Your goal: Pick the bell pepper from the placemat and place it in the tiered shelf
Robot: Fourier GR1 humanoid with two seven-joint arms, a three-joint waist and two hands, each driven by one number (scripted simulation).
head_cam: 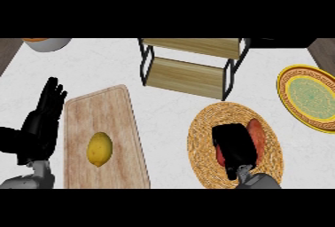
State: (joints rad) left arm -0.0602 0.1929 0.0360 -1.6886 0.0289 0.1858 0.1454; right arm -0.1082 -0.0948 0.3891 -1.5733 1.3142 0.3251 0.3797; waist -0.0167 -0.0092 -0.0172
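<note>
Lying on the round woven placemat [203, 146], the red bell pepper [256, 133] is mostly covered by the right hand [234, 144], which sits on top of it with fingers curled down round its near side; only the pepper's right flank and a strip on its left show clear of the black hand. Beyond the placemat, toward the far edge of the counter [98, 62], stands the tiered shelf [189, 66], both wooden levels bare. To the placemat's right lies a yellow-rimmed green plate [311, 95]. Left of the placemat is a wooden cutting board [104, 119] with a lemon [99, 149] on it. Farther left, past the board, the left hand [44, 115] rests open, fingers straight. A bowl [46, 43] sits at the far left corner.
</note>
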